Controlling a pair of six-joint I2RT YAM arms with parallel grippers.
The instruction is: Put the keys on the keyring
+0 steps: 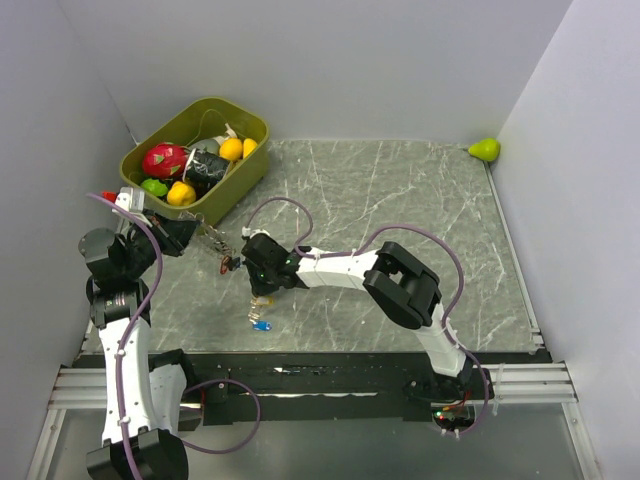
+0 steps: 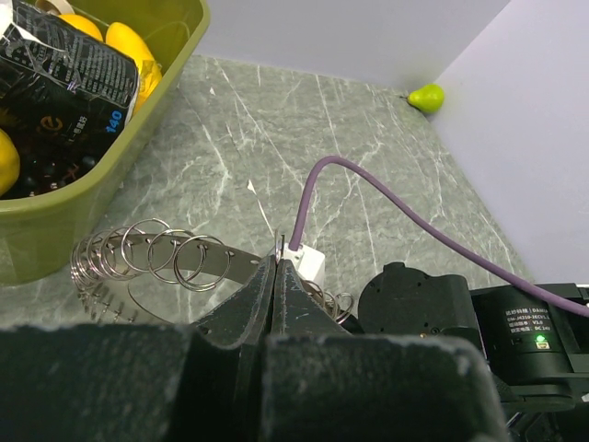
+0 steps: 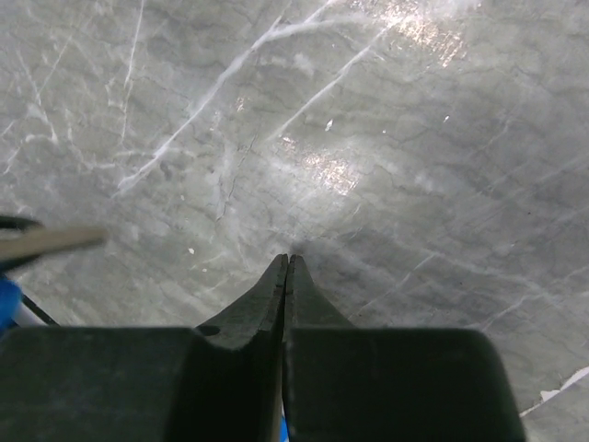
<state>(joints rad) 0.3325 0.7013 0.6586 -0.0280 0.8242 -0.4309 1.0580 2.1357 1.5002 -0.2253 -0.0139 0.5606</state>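
My left gripper [image 1: 197,233] [image 2: 279,258] is shut on the keyring [image 1: 214,241], a thin metal band carrying several small wire rings [image 2: 152,250]. A sliver of the band sticks out past the tips. My right gripper [image 1: 262,290] [image 3: 289,258] is shut just right of the keyring, its tips over bare table with nothing showing between them. A blue-headed key [image 1: 261,323] and a pale one [image 1: 258,302] lie by its tips. In the right wrist view a blurred metal key [image 3: 51,241] with a blue head shows at the left edge. The right gripper does not hold it.
An olive bin [image 1: 243,170] [image 2: 55,221] of toy fruit stands at the back left, close behind the keyring. A green toy pear [image 1: 484,149] [image 2: 426,98] sits in the far right corner. The right arm's purple cable [image 2: 368,189] arcs over the table.
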